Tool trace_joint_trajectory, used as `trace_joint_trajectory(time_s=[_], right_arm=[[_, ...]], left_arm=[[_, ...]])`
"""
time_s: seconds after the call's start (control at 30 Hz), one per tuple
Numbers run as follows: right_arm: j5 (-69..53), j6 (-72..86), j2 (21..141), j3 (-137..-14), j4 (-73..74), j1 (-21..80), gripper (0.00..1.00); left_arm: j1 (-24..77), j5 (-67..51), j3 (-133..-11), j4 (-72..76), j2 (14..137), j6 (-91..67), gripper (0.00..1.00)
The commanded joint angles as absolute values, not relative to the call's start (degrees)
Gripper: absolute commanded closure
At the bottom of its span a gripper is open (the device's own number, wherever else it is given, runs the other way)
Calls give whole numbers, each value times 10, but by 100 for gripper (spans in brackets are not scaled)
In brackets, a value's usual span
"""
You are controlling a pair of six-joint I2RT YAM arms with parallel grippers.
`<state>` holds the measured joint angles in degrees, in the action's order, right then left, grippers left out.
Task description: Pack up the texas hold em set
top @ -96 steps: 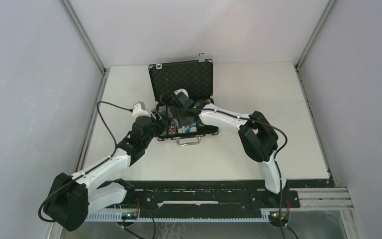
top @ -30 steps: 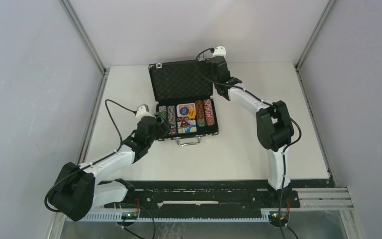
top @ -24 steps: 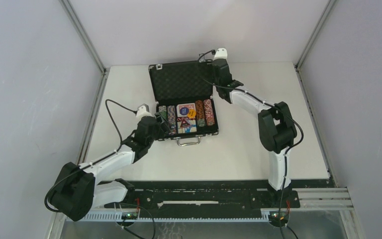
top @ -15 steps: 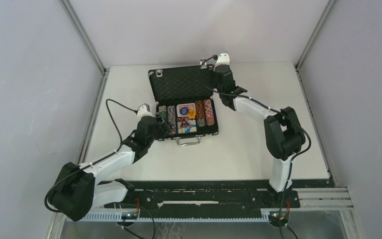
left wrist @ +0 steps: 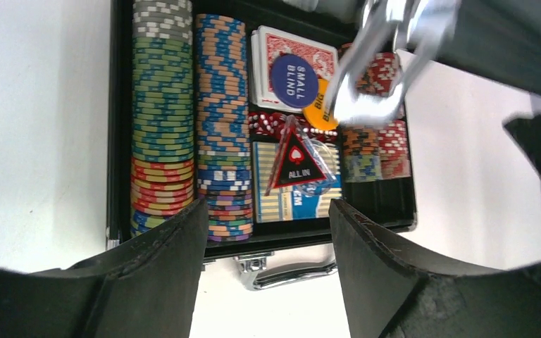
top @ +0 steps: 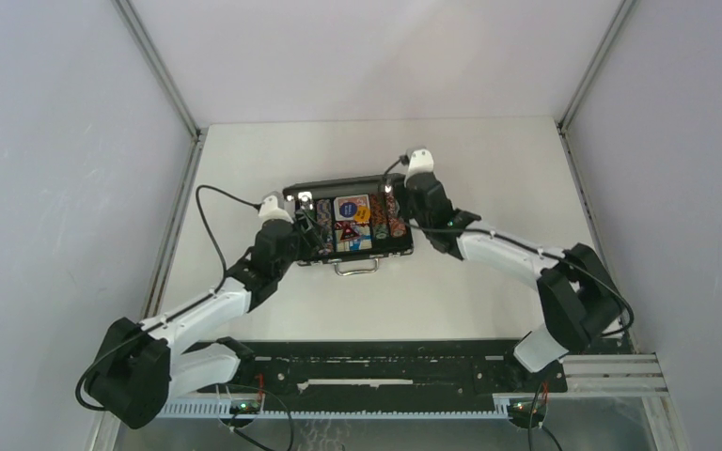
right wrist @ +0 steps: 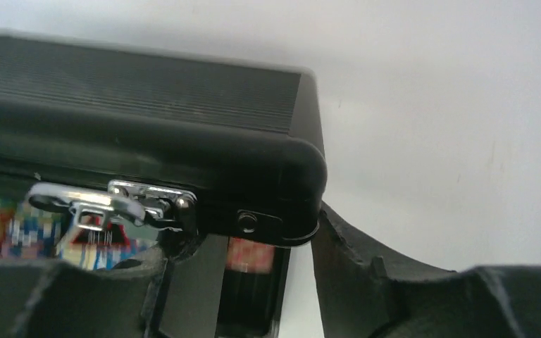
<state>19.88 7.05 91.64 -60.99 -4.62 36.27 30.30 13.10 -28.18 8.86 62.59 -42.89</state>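
Observation:
The black briefcase point(top: 357, 254) of the texas hold em set lies at mid-table, its lid point(top: 338, 185) tipped far down over the base. In the left wrist view, chip stacks point(left wrist: 160, 120), a red deck point(left wrist: 271, 53), a blue deck point(left wrist: 282, 193), a "small blind" token point(left wrist: 294, 79) and an "all in" triangle point(left wrist: 297, 162) fill the tray. My left gripper point(left wrist: 268, 211) hovers open over the front left, above the handle point(left wrist: 296, 271). My right gripper point(right wrist: 243, 239) is open, its jaws straddling the lid's point(right wrist: 148, 91) right corner beside a silver latch point(right wrist: 113, 201).
White table point(top: 451, 150) bounded by grey walls and metal corner posts. A black rail point(top: 385, 362) with the arm bases runs along the near edge. The left arm's cable point(top: 209, 230) loops above the table at the left.
The lid has swung from upright down toward the base, the right gripper travelling with it toward me. The right jaws are opening. The left arm has barely moved.

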Motion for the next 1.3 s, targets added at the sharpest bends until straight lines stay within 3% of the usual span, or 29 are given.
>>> trace_joint_trajectory(time_s=[0.0,0.13,0.27,0.47,0.77,0.93,1.03,1.1,1.27], right_arm=[[197,101,839,-528,-80,372,46],[190,109,805,-485,-88,372,46],[187,108,785,-463,-98,370,47],[170,99,786,-462,-112,359,49],[148,115,799,-462,-125,352,50],[155,116,807,-461,-116,352,51],[155,116,806,-452,-122,352,51],[154,115,803,-446,-123,352,51],[150,113,793,-440,-116,352,51]], left_arm=[[295,177,-315,83,667,-412,31],[233,122,-313,112,719,-422,31],[243,105,-283,160,662,-409,32],[250,91,-270,177,605,-399,43],[257,99,-290,155,606,-392,44],[258,122,-310,128,620,-393,62],[258,135,-330,100,641,-389,87],[259,135,-335,94,651,-389,97],[287,158,-356,41,637,-388,100]])
